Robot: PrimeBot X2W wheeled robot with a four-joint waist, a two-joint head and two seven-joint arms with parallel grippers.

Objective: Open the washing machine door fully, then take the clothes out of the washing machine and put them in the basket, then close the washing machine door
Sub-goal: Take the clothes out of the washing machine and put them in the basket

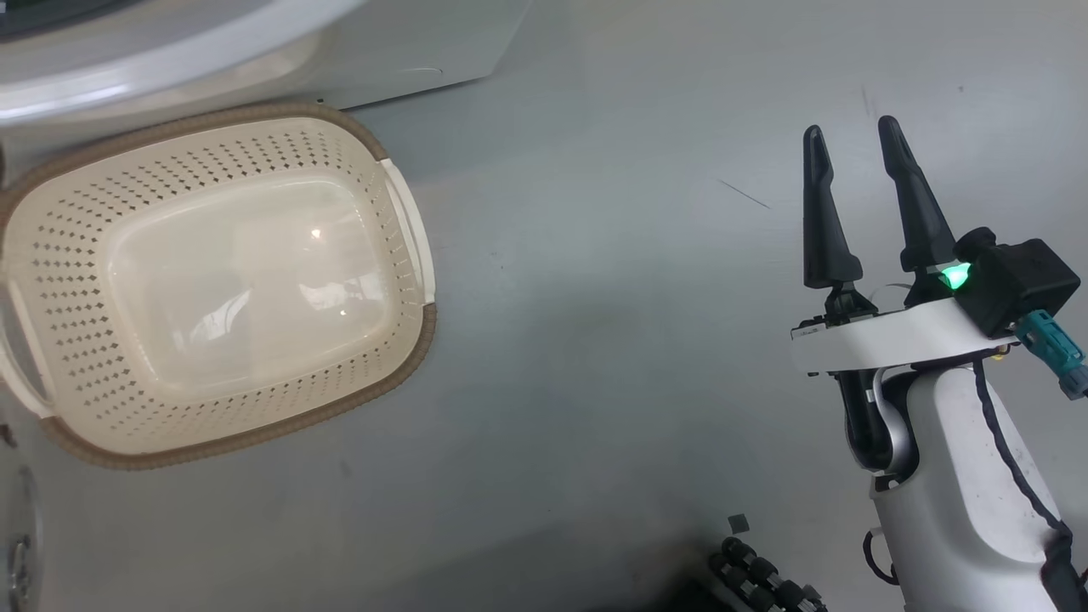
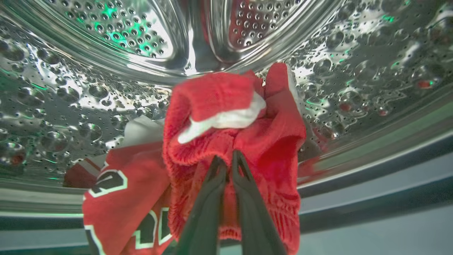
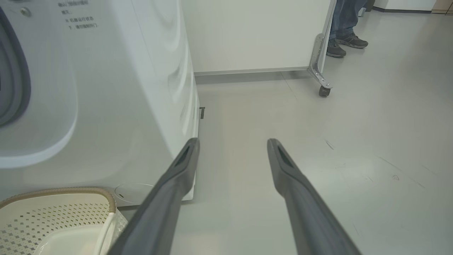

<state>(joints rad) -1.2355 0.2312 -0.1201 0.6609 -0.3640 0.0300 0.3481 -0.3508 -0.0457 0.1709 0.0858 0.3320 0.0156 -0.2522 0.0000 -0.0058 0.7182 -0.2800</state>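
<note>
Red-and-white clothes point(image 2: 226, 117), cream perforated basket point(image 1: 76, 280), white washing machine point(image 3: 116, 88).

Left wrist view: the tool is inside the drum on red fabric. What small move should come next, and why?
Probably draw the left tool straight back out of the drum, lifting the red knit garment with it. Its fingers are pinched shut on that fabric, and the basket on the floor holds no clothes yet. The red jersey can wait.

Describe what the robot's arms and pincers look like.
The right pincer has two long, tapered dark fingers on a white wrist plate, with a green light, a black box and a teal connector. Its forearm is white, with a black cable. The left pincer's fingers match.
</note>
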